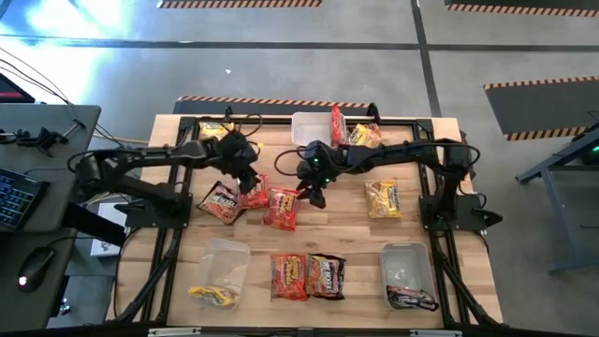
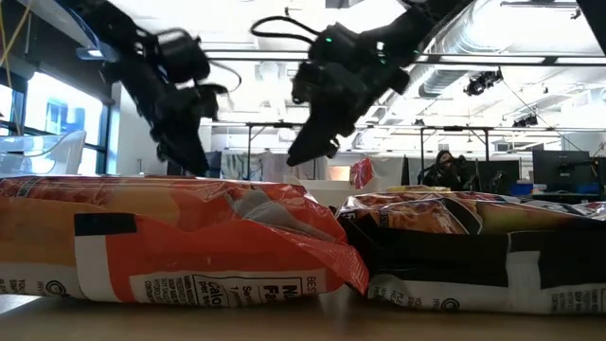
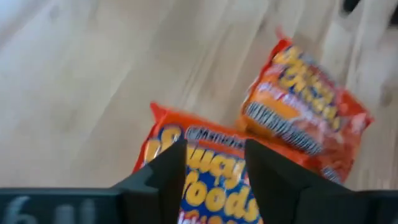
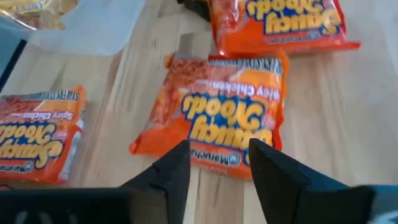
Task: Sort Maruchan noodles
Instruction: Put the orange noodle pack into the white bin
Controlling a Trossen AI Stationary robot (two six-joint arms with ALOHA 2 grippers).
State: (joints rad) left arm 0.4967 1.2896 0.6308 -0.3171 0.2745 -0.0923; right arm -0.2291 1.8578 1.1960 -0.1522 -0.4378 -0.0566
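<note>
Orange crinkly packet (image 4: 221, 115) lies flat mid-table, its "Saucy Noods" print legible from both wrists; the right gripper (image 4: 219, 165) hangs released above it. The left gripper (image 3: 214, 171), also spread, hovers over a neighbouring packet (image 3: 208, 186). A clear tub (image 1: 221, 265) holds one yellow packet (image 1: 214, 295).

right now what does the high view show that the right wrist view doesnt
Only the high view shows both arms, the left gripper and the tub with a dark packet. The right wrist view shows the right gripper with its fingers open, and the "Saucy Noods" print. Both show the red-orange packet below it.
</note>
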